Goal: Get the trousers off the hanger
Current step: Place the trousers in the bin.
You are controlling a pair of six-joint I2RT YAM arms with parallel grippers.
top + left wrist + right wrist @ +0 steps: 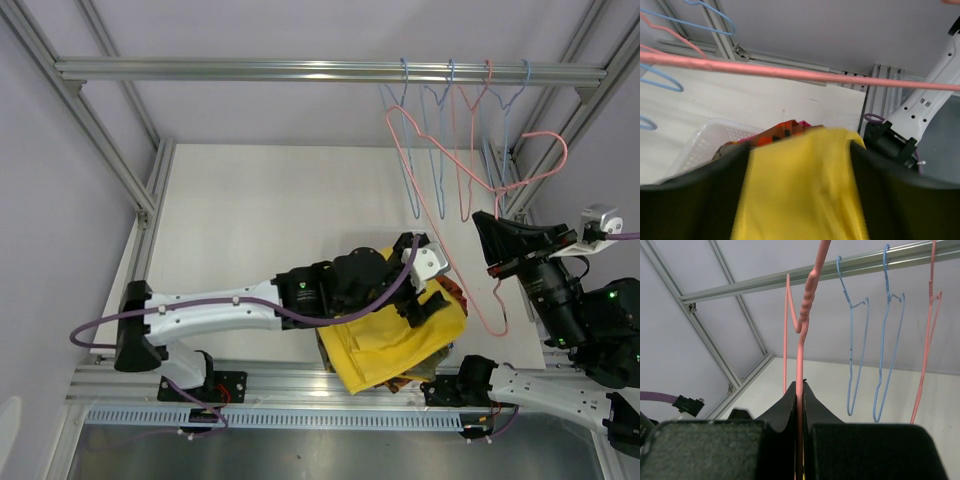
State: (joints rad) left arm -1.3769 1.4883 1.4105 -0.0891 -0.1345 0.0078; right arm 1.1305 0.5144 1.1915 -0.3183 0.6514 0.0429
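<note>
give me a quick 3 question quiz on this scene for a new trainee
1. True or false: the yellow trousers hang from the rail.
2. Which tool grips the pink hanger? A: left tool. B: right tool. C: neither.
3. How do the left tool's jaws stand?
Key: 1 false, they lie low, under the left tool. 2 B. 3 apart, with yellow cloth between them.
</note>
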